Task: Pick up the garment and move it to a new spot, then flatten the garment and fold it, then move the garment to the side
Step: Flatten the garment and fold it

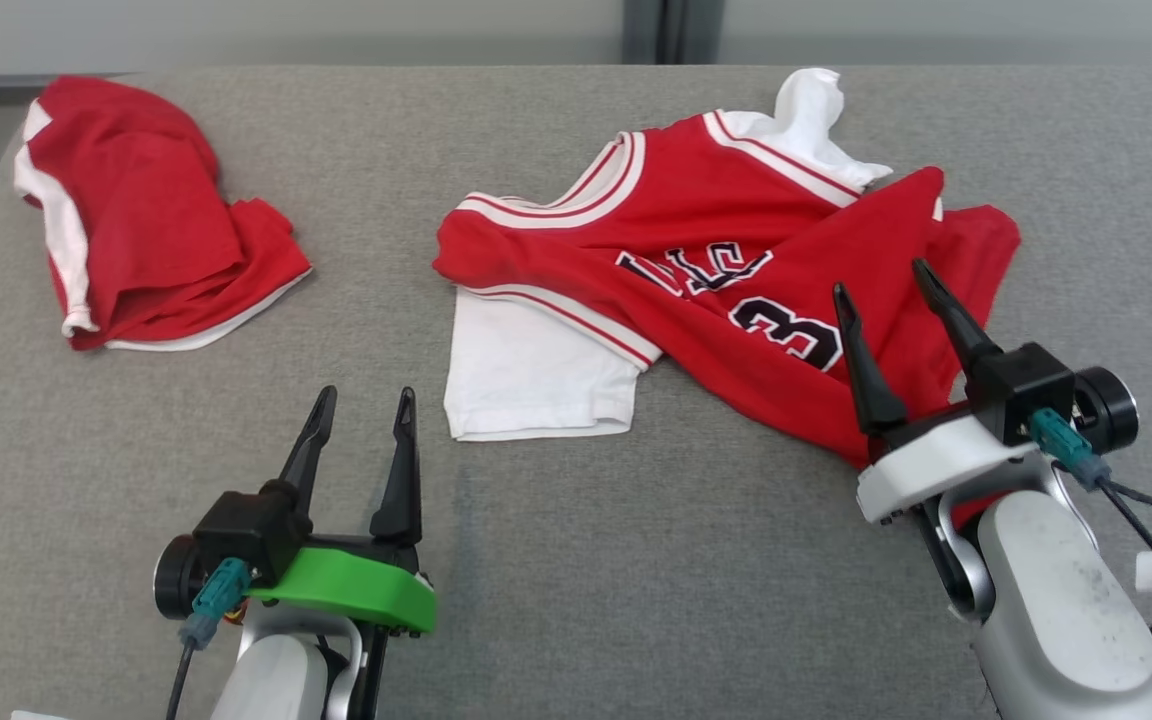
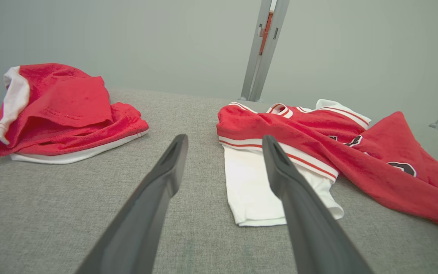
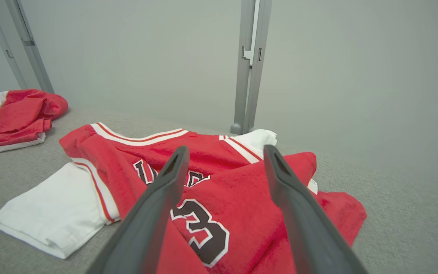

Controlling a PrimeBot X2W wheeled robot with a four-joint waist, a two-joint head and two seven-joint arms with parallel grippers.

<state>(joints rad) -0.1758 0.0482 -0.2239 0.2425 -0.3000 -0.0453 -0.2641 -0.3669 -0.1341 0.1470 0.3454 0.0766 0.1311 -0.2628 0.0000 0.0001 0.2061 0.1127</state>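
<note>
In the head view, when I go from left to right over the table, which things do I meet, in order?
red bundle → left end effector → jersey

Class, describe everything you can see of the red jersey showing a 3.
The red jersey is a knit basketball top with white-and-red striped trim, black white-edged lettering and a 3, and white sleeves. It lies crumpled on the grey table, one lower corner folded over the front, a white sleeve spread flat.
</note>
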